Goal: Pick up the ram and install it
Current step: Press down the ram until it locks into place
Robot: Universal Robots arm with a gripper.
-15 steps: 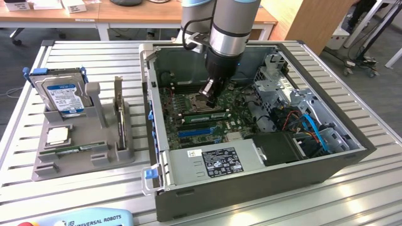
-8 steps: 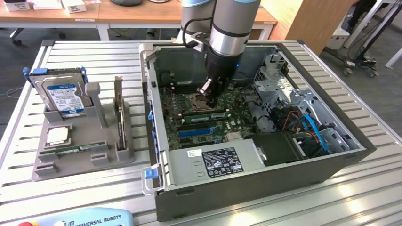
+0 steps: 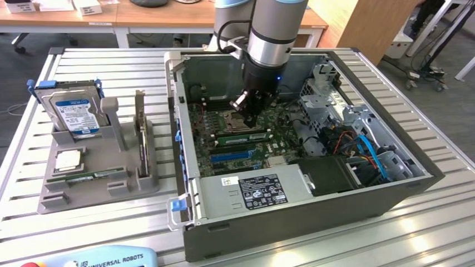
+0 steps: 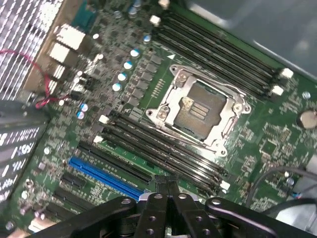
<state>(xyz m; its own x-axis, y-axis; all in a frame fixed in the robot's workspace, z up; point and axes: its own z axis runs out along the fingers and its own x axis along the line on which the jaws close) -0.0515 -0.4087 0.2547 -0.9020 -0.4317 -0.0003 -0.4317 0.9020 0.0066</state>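
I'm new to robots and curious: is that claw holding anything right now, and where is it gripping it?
Nothing is held: the gripper is shut on empty air, just above the long black slots of the circuit board.

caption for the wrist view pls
Shut gripper poised above black memory slots beside the empty silver processor socket on the green motherboard.
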